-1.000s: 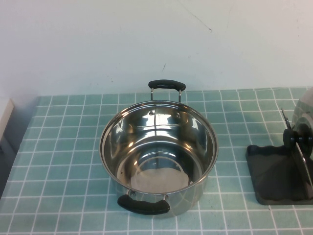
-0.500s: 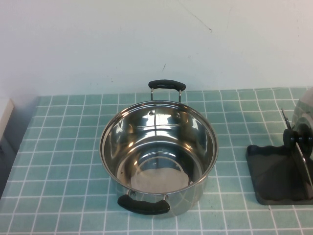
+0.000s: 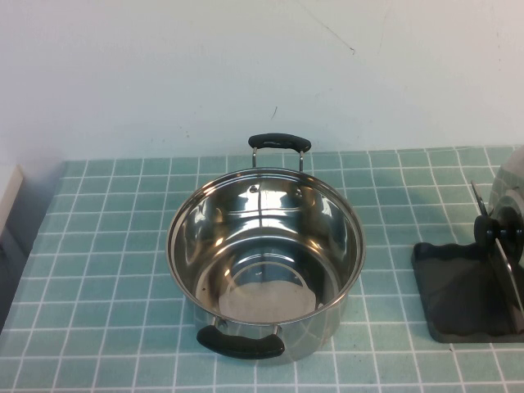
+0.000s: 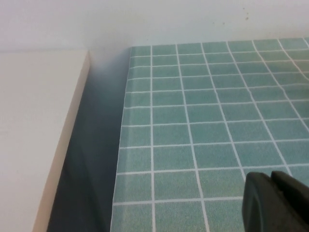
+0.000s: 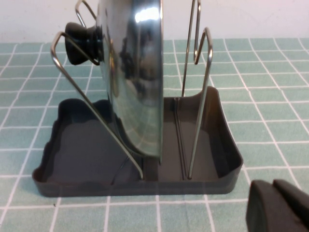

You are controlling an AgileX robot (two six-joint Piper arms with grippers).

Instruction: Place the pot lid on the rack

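The shiny steel pot lid (image 3: 512, 187) stands on edge in the dark grey rack (image 3: 458, 286) at the table's right edge, its black knob (image 3: 501, 229) facing the pot. In the right wrist view the lid (image 5: 137, 72) leans between the wire dividers (image 5: 200, 96) of the rack (image 5: 72, 145). My right gripper (image 5: 274, 191) is shut and empty, just outside the rack's near corner, apart from the lid. My left gripper (image 4: 273, 182) is shut and empty, low over the tiles at the table's left. Neither gripper shows in the high view.
A large two-handled steel pot (image 3: 266, 254), uncovered and empty, stands in the middle of the green tiled table (image 3: 106, 246). A beige surface (image 4: 34, 135) lies beyond a dark gap off the table's left edge. A white wall runs along the back.
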